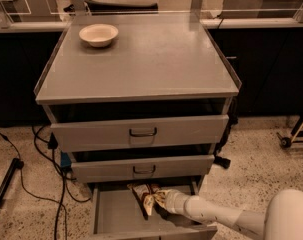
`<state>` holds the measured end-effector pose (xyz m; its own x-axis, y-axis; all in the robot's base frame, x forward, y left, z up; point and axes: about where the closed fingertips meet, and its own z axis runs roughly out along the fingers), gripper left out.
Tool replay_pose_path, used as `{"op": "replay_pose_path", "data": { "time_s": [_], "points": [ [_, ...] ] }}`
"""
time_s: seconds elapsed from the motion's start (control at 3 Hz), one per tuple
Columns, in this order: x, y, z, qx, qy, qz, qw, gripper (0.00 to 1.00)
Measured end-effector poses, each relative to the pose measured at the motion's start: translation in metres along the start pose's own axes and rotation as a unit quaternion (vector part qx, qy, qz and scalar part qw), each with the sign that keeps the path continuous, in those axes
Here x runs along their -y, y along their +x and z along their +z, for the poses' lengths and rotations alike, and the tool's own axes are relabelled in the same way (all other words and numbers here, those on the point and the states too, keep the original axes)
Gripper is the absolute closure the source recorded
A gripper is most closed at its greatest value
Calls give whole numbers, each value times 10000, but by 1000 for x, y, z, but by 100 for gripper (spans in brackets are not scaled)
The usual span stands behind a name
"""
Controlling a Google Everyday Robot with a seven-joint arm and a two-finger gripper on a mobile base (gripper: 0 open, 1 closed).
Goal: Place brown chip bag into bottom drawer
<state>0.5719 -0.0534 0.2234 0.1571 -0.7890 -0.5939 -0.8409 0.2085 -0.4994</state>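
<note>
Hand (162,200): inside bottom drawer (116,215), against brown chip bag (143,196)
Grip: cannot tell
Bag position: in drawer, towards its back

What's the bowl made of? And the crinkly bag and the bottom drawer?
The bowl: probably paper or plastic, matte cream, no shine. The bag, at the gripper inside the drawer: likely thin plastic film, creased and printed. The drawer: looks like painted metal, flat smooth grey panels.
</note>
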Motion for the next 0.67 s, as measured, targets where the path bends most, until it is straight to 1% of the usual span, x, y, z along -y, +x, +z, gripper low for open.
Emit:
{"op": "replay_pose_path", "data": {
  "time_s": [0.33, 0.67],
  "points": [
    [-16, 6, 8, -76, -427, 183, 9989, 100],
    [-19, 7, 9, -80, -486, 195, 9986, 82]
  ]
}}
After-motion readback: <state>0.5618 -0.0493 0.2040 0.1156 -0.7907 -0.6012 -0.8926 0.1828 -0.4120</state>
